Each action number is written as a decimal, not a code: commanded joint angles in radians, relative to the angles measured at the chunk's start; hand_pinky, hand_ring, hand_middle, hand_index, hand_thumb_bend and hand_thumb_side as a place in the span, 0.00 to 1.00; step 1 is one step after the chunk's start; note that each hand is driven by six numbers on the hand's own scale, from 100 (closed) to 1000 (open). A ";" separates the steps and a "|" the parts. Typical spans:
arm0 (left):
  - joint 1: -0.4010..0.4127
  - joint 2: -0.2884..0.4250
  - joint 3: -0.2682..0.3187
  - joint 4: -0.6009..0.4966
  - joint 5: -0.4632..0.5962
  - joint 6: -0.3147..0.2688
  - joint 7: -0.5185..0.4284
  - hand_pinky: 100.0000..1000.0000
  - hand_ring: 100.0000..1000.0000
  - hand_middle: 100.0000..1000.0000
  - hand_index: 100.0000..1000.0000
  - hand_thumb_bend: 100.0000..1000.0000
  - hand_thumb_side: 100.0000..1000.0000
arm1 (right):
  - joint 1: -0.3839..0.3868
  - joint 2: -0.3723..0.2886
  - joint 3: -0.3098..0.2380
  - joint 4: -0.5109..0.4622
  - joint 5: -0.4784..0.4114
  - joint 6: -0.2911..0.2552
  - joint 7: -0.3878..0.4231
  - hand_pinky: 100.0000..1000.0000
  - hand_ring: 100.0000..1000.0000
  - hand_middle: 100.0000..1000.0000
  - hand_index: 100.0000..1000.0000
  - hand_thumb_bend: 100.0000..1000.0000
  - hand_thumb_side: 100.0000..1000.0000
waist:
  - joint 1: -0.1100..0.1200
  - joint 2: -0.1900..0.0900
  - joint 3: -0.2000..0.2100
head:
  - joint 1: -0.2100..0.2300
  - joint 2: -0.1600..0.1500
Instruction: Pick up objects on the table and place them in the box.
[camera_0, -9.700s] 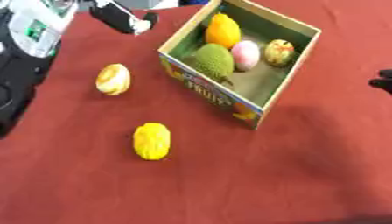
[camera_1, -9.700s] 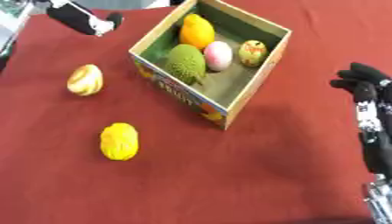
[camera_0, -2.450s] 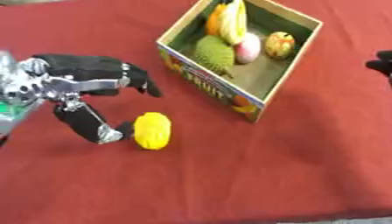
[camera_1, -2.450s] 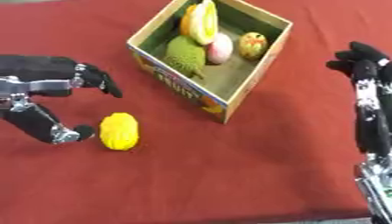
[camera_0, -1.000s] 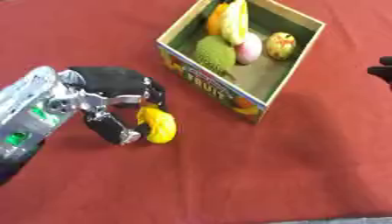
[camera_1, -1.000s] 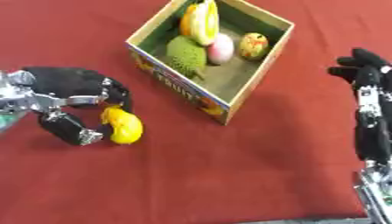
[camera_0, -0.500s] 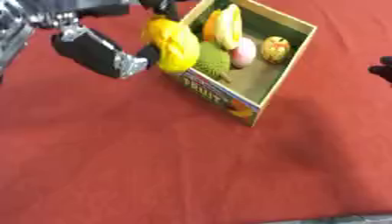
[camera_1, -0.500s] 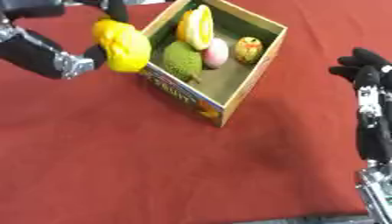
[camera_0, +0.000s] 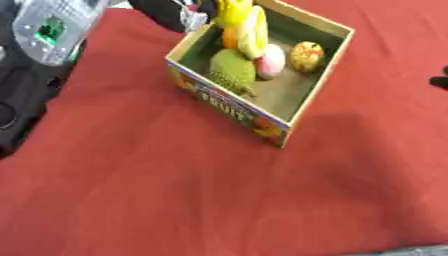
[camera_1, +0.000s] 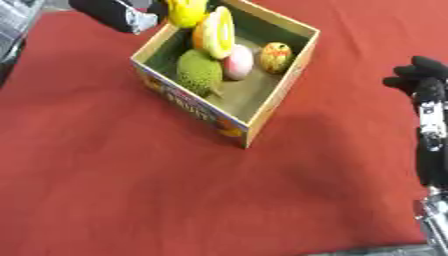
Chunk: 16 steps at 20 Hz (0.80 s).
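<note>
Landmark: the box (camera_1: 278, 88), an open cardboard carton with printed fruit on its near wall, is sitting askew on the counter (camera_0: 157, 190), which is showing a red cloth.

Left hand: the left hand (camera_1: 131, 15) is reaching in from the upper left and hanging at the box's far left corner, over the rim; its fingers are curling round the yellow fruit (camera_1: 186, 11).

Yellow fruit: it is being held above the box's far end, just over the fruit already inside; whether it is touching any of them cannot be told.

Left arm: the forearm (camera_0: 52, 25), grey with a small green panel, is lying off to the box's upper left.

Inside the box, far end: an orange fruit (camera_1: 215, 32) and a pale yellow one leaning on it are just beneath the held yellow fruit.

Inside the box, left side: a green bumpy fruit (camera_1: 199, 73) is lying against the left wall, nearer the camera than the orange one.

Inside the box, middle: a pink round fruit (camera_1: 237, 62) is sitting just beside the green bumpy fruit.

Inside the box, right side: a yellow-red fruit (camera_1: 276, 56) is resting against the right wall, beside the pink one.

Right hand: the right hand (camera_1: 418, 75) is showing well apart from the box, at the right edge, its dark fingers bending inward and enclosing nothing.
</note>
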 joint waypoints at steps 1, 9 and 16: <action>-0.025 -0.021 0.024 0.091 -0.062 -0.051 0.019 0.79 0.76 0.71 0.73 0.00 0.00 | -0.012 -0.028 -0.002 -0.015 -0.006 -0.007 0.006 0.82 0.66 0.65 0.79 0.00 0.66 | -0.004 -0.015 -0.005 | 0.007 -0.017; -0.009 -0.051 0.048 0.217 -0.123 -0.116 0.005 0.86 0.84 0.82 0.91 0.08 0.00 | -0.020 -0.026 -0.001 -0.015 -0.010 -0.007 0.008 0.82 0.66 0.65 0.79 0.00 0.66 | -0.005 -0.008 -0.011 | 0.005 -0.017; -0.004 -0.034 0.082 0.196 -0.137 -0.099 0.007 0.87 0.89 0.86 0.99 0.26 0.21 | -0.010 -0.023 -0.003 -0.015 -0.013 -0.002 0.007 0.82 0.66 0.65 0.79 0.00 0.66 | -0.007 -0.023 0.001 | -0.005 -0.006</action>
